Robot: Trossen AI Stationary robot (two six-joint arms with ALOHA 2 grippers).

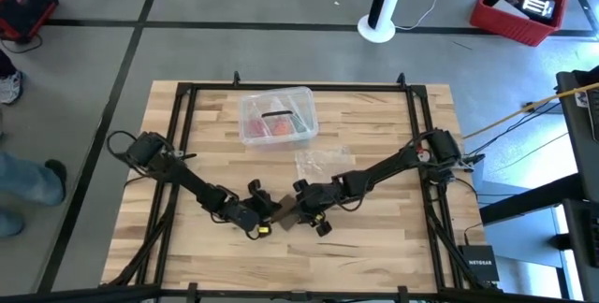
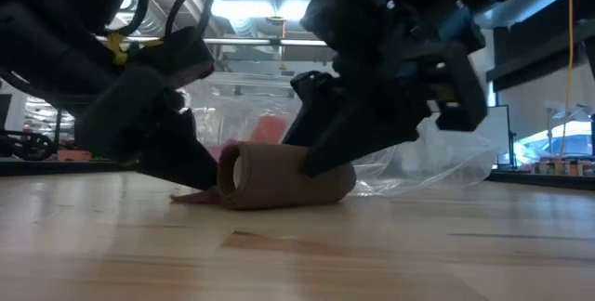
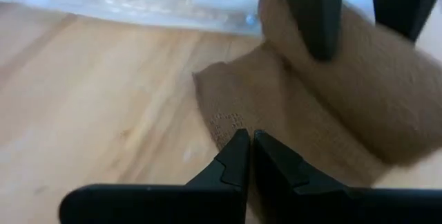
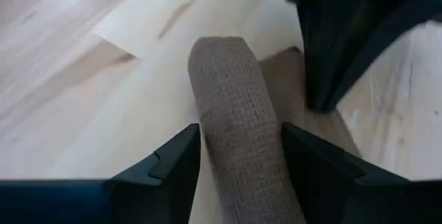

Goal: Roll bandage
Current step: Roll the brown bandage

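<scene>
Here the right pincer straddles the brown-tan woven fabric bandage roll near the tabletop's middle; the left pincer, shut and empty, pins its tail, so a slip could loosen the coil.

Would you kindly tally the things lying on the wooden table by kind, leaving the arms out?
Bandage, brown-tan, mostly rolled: 1
Clear plastic box with red contents: 1
Crinkled clear plastic bag: 1
Total: 3
</scene>
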